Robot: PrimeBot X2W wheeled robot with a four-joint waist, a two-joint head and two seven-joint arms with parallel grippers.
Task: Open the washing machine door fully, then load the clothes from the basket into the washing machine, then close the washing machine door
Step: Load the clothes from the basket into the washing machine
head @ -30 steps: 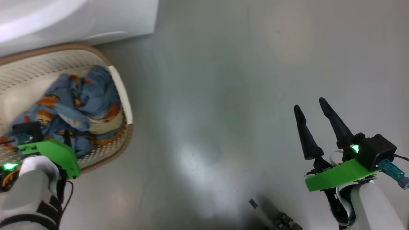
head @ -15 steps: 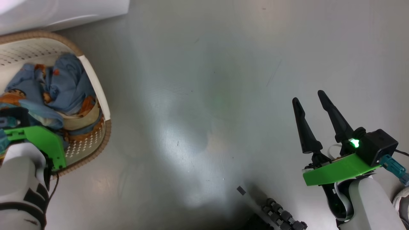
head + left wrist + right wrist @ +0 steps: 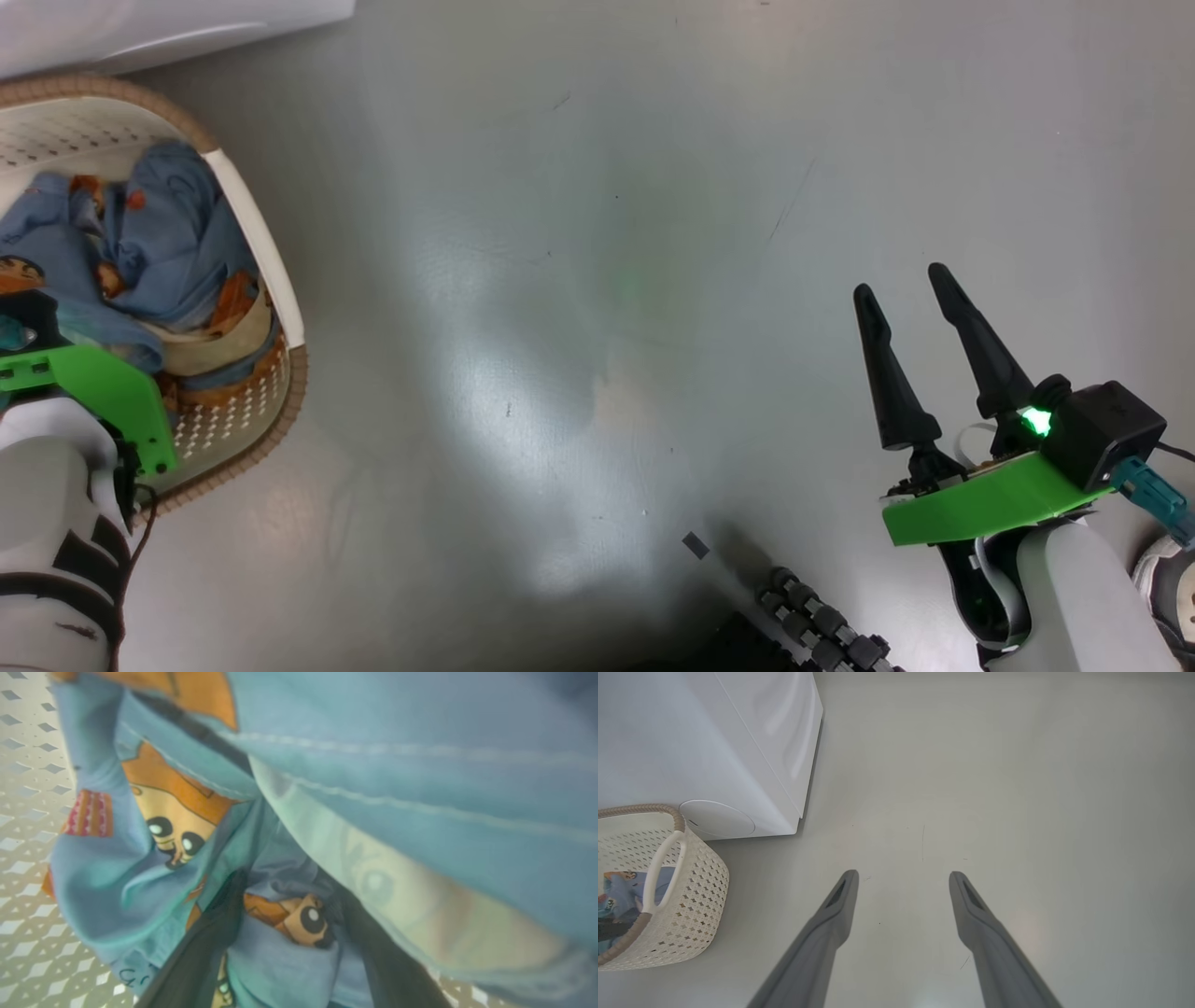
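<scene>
— Down at the robot's left, how does the arm stand?
— Its pale forearm (image 3: 47,523) reaches forward over the basket (image 3: 285,383). The left gripper (image 3: 289,890) points down into the clothes (image 3: 420,765).
— Any writing there?
— A few dark letters on the blue cloth by the base of one finger, but they are cut off and too blurred to read. The print shows orange-brown cartoon faces with big round eyes.
— And the jaws?
— Wide apart. Both fingers (image 3: 203,947) are sunk in the heap and touch it, with a fold of printed cloth between them. They are not closed on it.
— Where does the heap lie?
— Inside the basket, with blue pieces over a cream one, against the side that has the white loop handle (image 3: 252,243).
— The other arm?
— Low at the robot's right, well apart from the basket. The right gripper (image 3: 898,282) points forward over the grey floor (image 3: 607,280). Its fingers are spread wide, nothing is between them and they touch nothing.
— Farther out?
— The basket stands on the floor just beside the front corner of the washer (image 3: 714,742). A round panel (image 3: 717,819) sits low on the washer's white face.
</scene>
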